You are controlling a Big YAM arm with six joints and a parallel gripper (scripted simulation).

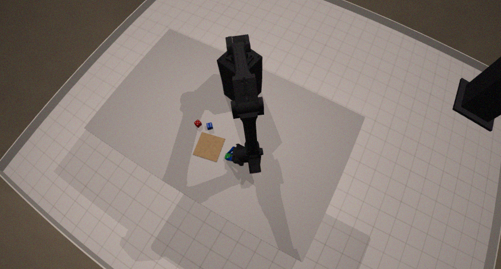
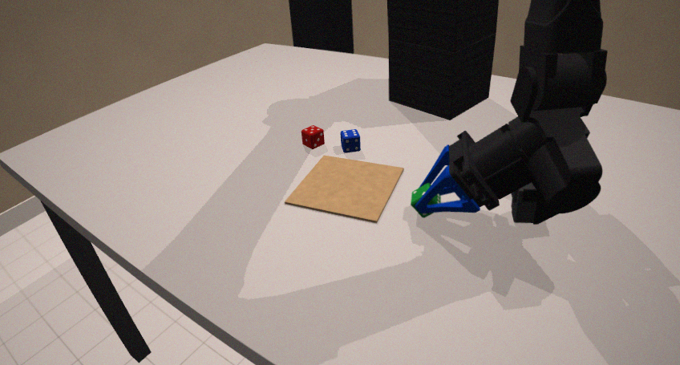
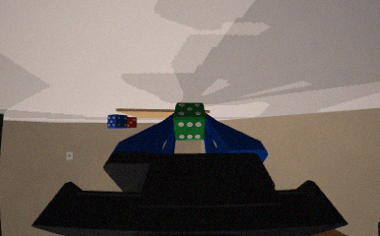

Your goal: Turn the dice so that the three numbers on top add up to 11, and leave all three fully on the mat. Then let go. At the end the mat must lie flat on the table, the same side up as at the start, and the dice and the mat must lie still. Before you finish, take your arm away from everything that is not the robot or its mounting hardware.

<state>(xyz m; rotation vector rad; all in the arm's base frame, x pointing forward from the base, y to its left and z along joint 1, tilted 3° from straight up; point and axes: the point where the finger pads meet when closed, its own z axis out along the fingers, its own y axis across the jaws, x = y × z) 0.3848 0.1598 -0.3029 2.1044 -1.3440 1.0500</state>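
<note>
My gripper (image 1: 228, 155) (image 2: 422, 200) (image 3: 189, 117), with blue fingers, is shut on a green die (image 1: 227, 156) (image 2: 420, 197) (image 3: 189, 123). It holds the die low over the table, just off the right edge of the tan mat (image 1: 208, 146) (image 2: 346, 187) (image 3: 143, 110). The gripper lies nearly level, so the wrist view is upside down; there the die's face toward the camera shows six pips. A red die (image 1: 198, 123) (image 2: 312, 136) (image 3: 132, 122) and a blue die (image 1: 209, 125) (image 2: 350, 139) (image 3: 116, 121) lie side by side on the table beyond the mat's far edge. No die is on the mat.
The arm's black base (image 1: 239, 69) (image 2: 439, 46) stands behind the mat. A dark post (image 2: 320, 13) stands behind the table, another (image 1: 481, 94) on the floor at the right. The table's near edge (image 2: 143, 270) runs along the front left.
</note>
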